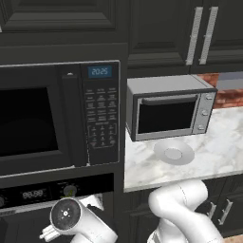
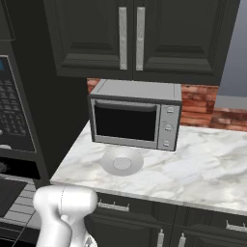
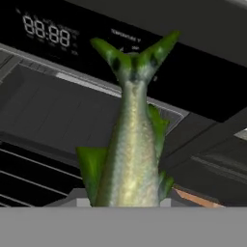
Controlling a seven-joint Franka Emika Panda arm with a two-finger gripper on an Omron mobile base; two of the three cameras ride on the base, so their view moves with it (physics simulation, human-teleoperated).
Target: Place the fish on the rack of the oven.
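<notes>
The fish (image 3: 131,144), slim and olive-green with a silvery belly, rises from the bottom of the hand view with its forked tail pointing up. My gripper (image 3: 123,202) is shut on its lower body, and the fingertips are hidden behind it. Past the fish lies the black oven (image 3: 202,91), its control strip showing a digital display (image 3: 47,33). The oven cavity is open, with rack bars (image 3: 34,171) at lower left. In the left base view the oven's display (image 1: 35,193) and knob (image 1: 70,190) sit just above my wrist.
A black microwave (image 1: 47,118) with a keypad sits above the oven. A silver toaster oven (image 1: 168,111) (image 2: 135,116) stands on the marble counter (image 2: 202,169) to the right, with a round grey plate (image 1: 173,153) (image 2: 121,161) in front of it.
</notes>
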